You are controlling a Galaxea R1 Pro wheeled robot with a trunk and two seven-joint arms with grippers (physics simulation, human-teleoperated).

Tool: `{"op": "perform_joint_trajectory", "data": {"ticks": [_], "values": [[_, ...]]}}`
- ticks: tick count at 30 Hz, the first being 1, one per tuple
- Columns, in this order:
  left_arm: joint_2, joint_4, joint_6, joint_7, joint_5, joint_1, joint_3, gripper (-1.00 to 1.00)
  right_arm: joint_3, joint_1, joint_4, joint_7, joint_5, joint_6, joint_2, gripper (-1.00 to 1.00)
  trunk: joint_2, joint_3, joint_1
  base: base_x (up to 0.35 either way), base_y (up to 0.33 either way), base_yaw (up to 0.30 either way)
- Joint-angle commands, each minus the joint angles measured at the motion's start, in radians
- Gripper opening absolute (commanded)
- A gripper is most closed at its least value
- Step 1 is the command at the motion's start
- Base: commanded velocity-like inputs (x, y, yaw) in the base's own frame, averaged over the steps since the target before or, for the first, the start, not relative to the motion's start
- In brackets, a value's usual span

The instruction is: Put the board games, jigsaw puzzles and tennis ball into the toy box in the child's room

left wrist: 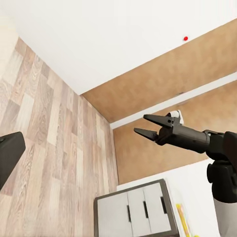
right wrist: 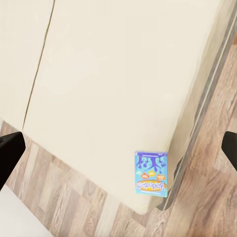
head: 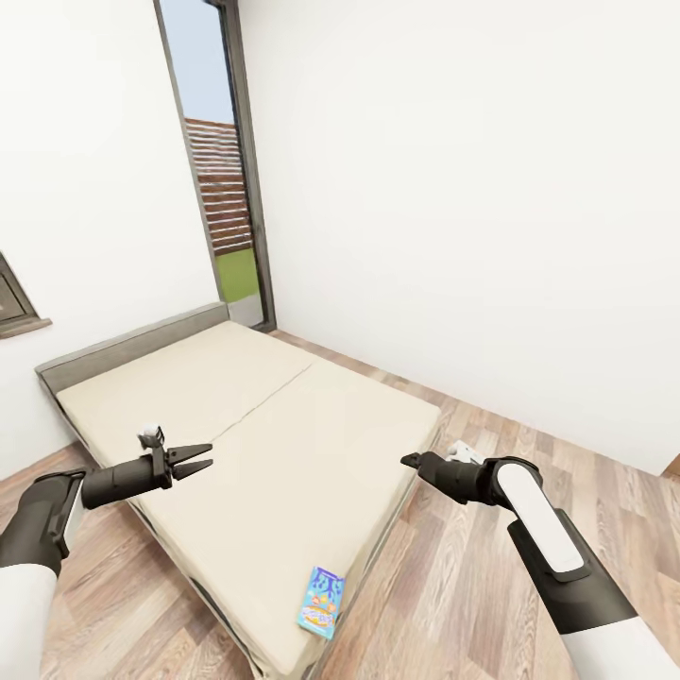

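A small blue board game (head: 322, 602) lies flat on the near corner of the bed (head: 255, 425), close to the mattress edge; it appears again as the blue board game (right wrist: 151, 174) on the bed (right wrist: 108, 74) in the right wrist view. My left gripper (head: 199, 457) hangs open over the bed's left side, holding nothing. Near the bed's right edge, well above and beyond the game, my right gripper (head: 409, 461) is open and empty, with its fingertips (right wrist: 11, 146) spread wide. From the left wrist, the right gripper (left wrist: 143, 124) also looks open. The toy box, table, jigsaw puzzles and tennis ball are out of view.
Wood floor (head: 529, 444) runs around the bed, with white walls behind. A tall glazed door (head: 227, 189) stands past the headboard (head: 123, 345). A grey cabinet with white fronts (left wrist: 136, 212) stands against a white wall in the left wrist view.
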State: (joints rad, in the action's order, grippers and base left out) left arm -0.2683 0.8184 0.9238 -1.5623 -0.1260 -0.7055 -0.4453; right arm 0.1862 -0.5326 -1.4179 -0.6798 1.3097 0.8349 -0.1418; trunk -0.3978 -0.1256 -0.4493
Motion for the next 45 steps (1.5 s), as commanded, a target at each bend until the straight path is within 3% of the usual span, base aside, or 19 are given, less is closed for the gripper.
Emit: {"op": "perform_joint_trajectory", "data": {"ticks": [1, 45], "values": [[0.000, 0.001, 0.010, -0.008, -0.011, -0.001, -0.003, 1.00, 0.001, -0.001, -0.001, -0.010, 0.010, 0.000, -0.001, 1.00, -0.002, -0.002, -0.001, 0.059, -0.036, 0.007], [0.001, 0.001, 0.010, -0.008, -0.011, -0.001, -0.003, 1.00, 0.002, -0.001, -0.001, -0.010, 0.011, 0.000, -0.001, 1.00, -0.002, -0.002, -0.001, 0.066, -0.040, 0.033]]}}
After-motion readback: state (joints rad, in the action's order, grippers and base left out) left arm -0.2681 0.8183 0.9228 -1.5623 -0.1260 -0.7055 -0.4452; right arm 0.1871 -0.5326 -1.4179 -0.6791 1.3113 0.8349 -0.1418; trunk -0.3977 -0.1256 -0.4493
